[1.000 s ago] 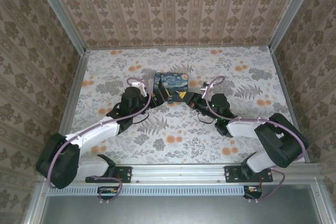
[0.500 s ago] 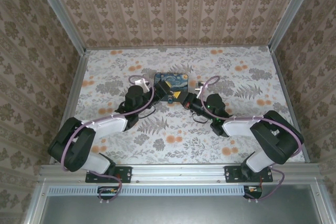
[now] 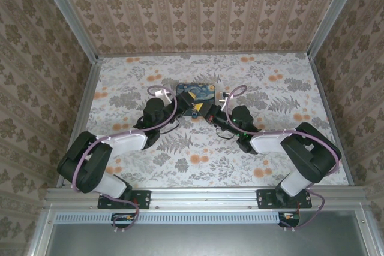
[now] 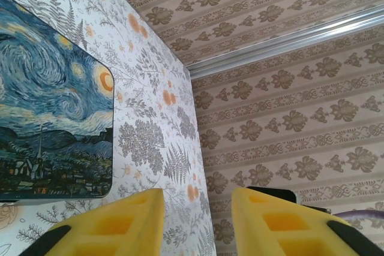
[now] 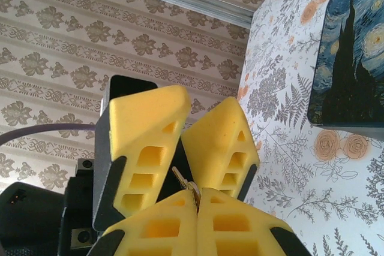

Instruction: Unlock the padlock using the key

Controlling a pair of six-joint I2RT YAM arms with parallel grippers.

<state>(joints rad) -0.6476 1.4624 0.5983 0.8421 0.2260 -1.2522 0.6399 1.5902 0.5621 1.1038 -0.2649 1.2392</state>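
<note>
1. Right gripper [image 5: 197, 203]: the jaws are pressed together and pinch the key [image 5: 185, 182] at their very tips. The key's brass-toned end sticks out just past them.
2. Left gripper [image 4: 197, 211]: the jaws are spread, with a clear gap between the yellow pads. In the right wrist view its fingers [image 5: 147, 142] face the right jaws tip to tip, one on either side of the key's free end. Whether they touch it cannot be told.
3. Starry Night tin [image 4: 54, 118]: it lies flat on the floral table [image 3: 270, 88], ahead and to one side of the left jaws and off to the side of the right jaws. Neither pair grips it.
</note>
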